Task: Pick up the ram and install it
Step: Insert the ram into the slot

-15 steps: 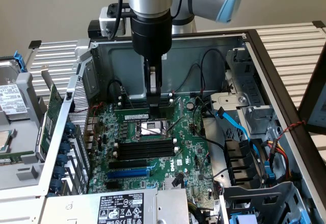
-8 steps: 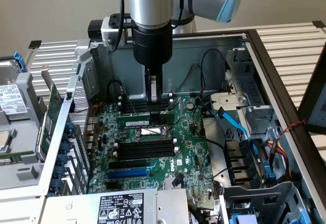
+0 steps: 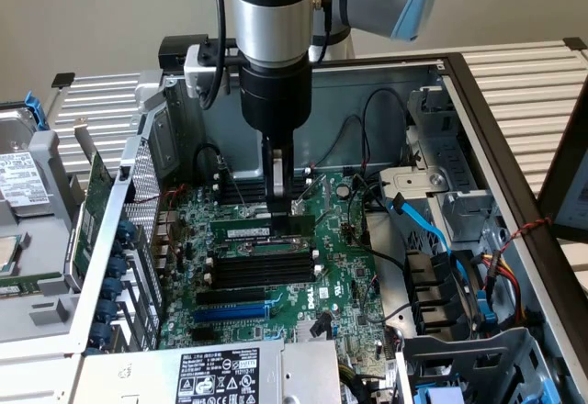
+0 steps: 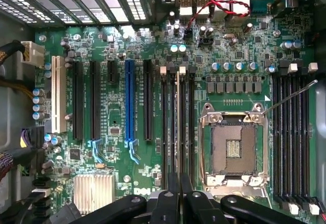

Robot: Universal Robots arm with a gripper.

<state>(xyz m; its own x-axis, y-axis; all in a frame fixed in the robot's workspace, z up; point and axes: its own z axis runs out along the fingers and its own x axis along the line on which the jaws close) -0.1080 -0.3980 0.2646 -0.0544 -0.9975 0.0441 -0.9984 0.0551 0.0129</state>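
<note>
In the exterior view you see the ram, a long, thin green stick with a white label. It is held on edge in the air above the motherboard, at the side of the black memory slots that lies toward the case wall behind the arm. The gripper comes straight down on it, jaws pressed together and pinching the stick's upper edge. The open computer case on the slatted desk holds the board and blue cables. A green expansion card stands just outside its wall on the exterior view's left. At the case's near edge sits a black-and-white label; you cannot read its print.

In the wrist view you meet the ram edge-on, a thin pale line among the slots, with the gripper closed over it. The white Dell logo is printed on the board beside a finned heatsink. The CPU socket lies next to the slot bank.
</note>
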